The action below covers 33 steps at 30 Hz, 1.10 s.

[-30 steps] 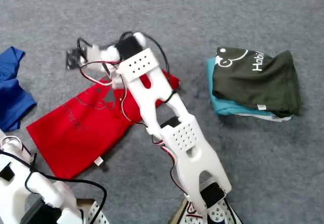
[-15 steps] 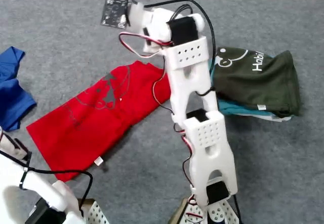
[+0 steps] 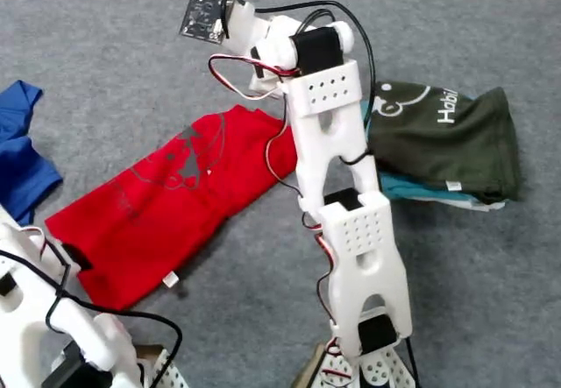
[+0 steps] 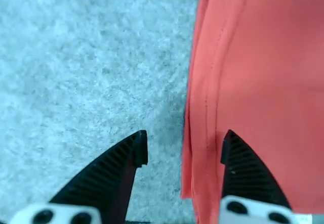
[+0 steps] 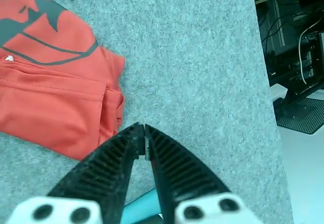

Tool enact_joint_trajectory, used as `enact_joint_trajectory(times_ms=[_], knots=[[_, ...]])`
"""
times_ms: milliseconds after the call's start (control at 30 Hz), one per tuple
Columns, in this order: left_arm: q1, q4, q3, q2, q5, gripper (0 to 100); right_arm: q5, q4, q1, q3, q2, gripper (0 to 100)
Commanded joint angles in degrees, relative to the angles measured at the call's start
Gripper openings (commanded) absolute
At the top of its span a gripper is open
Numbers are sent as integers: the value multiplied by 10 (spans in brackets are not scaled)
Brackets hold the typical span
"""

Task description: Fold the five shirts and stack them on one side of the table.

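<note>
the red shirt (image 3: 166,204) lies toward 8 o'clock on the surface (image 3: 105,64). the left tool (image 4: 185,142) stands open astride its edge — one finger over cloth, one over the surface. the right tool (image 5: 143,131) hangs closed and empty off the shirt's 1 o'clock corner. a folded stack (image 3: 438,143), dark green on top, sits at 3 o'clock; a blue shirt (image 3: 22,160) at 9.

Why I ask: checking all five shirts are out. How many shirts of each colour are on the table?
Red shirt: 1
Blue shirt: 1
Dark green shirt: 1
Teal shirt: 1
White shirt: 1 (edge under the stack)
Total: 5
</note>
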Motion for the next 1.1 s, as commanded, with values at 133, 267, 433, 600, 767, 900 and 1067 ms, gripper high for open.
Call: enact_joint_trajectory(times_ms=[133,267,433,600,767,900,1067], knots=[[9,-60,39,-5,66,243,-8,10,8,1,-49,5],[10,-88,68,-5,68,243,-8,10,9,1,-48,5],[13,-100,69,-5,75,246,-8,10,8,33,-40,5],[51,-102,88,-4,75,243,-8,10,8,79,-41,5],[55,-99,86,-10,75,243,-8,10,9,81,-41,5],[55,-98,66,-5,75,243,-8,10,9,84,-40,5],[55,-103,63,-5,76,243,-6,10,9,81,-39,5]])
